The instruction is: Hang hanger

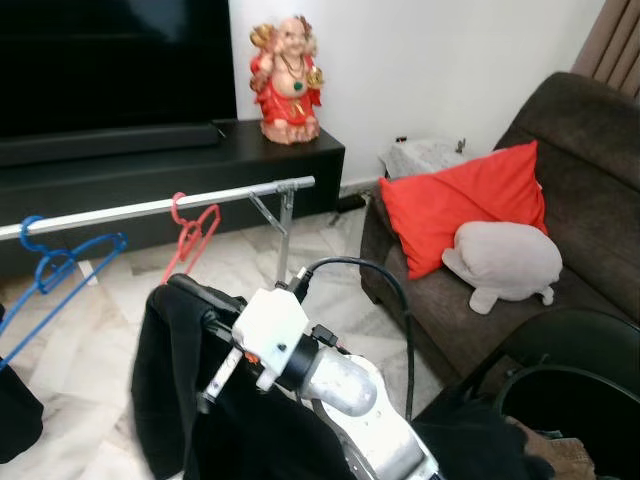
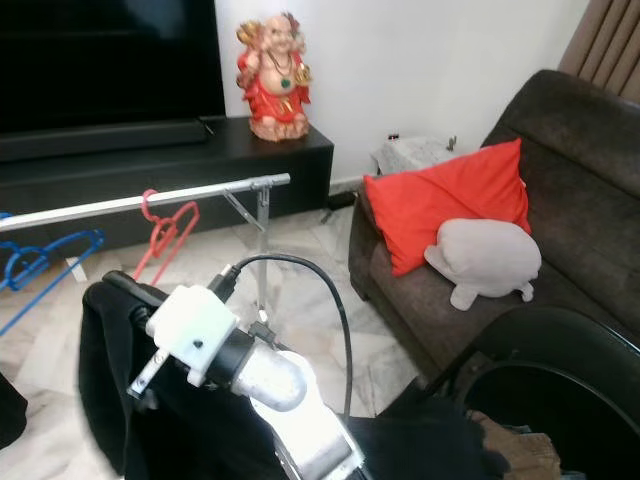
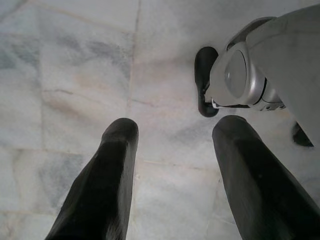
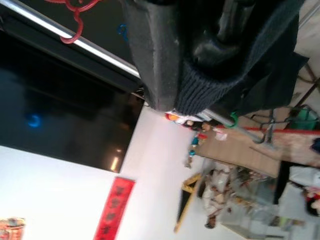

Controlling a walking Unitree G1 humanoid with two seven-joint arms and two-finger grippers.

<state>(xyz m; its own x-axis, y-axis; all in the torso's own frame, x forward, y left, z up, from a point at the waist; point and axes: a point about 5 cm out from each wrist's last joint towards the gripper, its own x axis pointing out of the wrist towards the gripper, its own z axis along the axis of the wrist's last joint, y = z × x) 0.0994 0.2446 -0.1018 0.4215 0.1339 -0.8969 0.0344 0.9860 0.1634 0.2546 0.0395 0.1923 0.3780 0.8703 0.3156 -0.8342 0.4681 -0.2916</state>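
Black knitted garment [image 1: 190,400]: held up at the right gripper [image 1: 205,300], whose long fingers grip the fabric at the garment's shoulder. In the right wrist view the dark ribbed knit [image 4: 200,60] lies between and around the fingers, one of them plainly in view outside it, so the jaws read as clamped on the garment itself; their exact spread cannot be made out.

Left gripper [image 3: 172,165]: hangs idle, pointing at the pale marble floor [image 3: 75,65], its two black fingers standing clearly apart with nothing between them.

Silver metal clothes rail [image 1: 150,207]: beyond and above the right jaws, running crosswise on a slim stand, well apart from the held garment.

Red wire hanger [image 1: 190,235]: hooked on the rail, almost straight ahead of the jaws.

Blue plastic hanger [image 1: 55,265]: hooked on the rail further toward the robot's left.

Red-robed laughing figurine [image 1: 287,80]: on the low black TV cabinet [image 1: 180,165] behind the rail.

Brown sofa [image 1: 580,200] with red cushion [image 1: 465,205] and grey plush toy [image 1: 505,262]: off to the right of the jaws.

Step in hand, as judged: handling the garment alone, the hangers still empty on the rail; hanging not yet done. Next move calls for moving the garment away from the rail, toward the basket at the right.
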